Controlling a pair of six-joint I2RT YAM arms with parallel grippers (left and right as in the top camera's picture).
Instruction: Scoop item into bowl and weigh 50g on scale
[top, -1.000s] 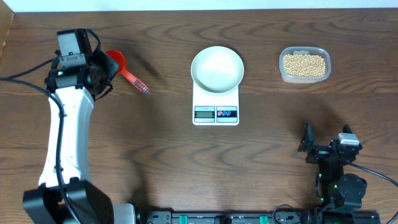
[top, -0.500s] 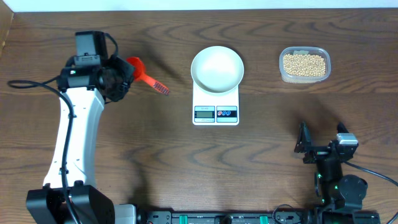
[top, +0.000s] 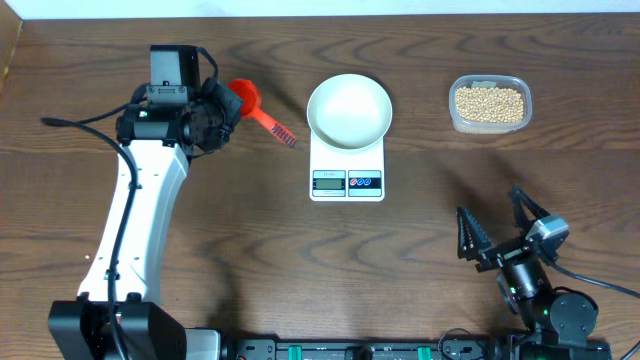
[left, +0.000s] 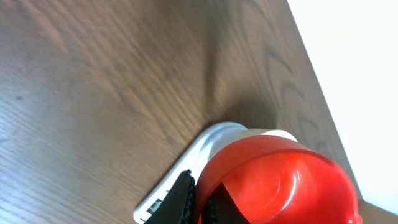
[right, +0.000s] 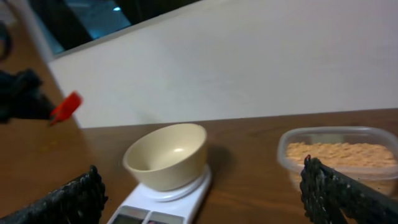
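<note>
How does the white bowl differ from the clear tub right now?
The bowl is round, opaque and cream-white; the tub is rectangular with rounded corners and clear. The bowl is empty; the tub holds the beans. The bowl sits on the scale; the tub stands on the table, further right. Both are open-topped.

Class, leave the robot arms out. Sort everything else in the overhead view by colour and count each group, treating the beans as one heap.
White: 2 (bowl, scale)
Red: 1 (scoop)
Clear: 1 (tub)
Tan: 1 (beans, one heap in the tub)
Total: 5
</note>
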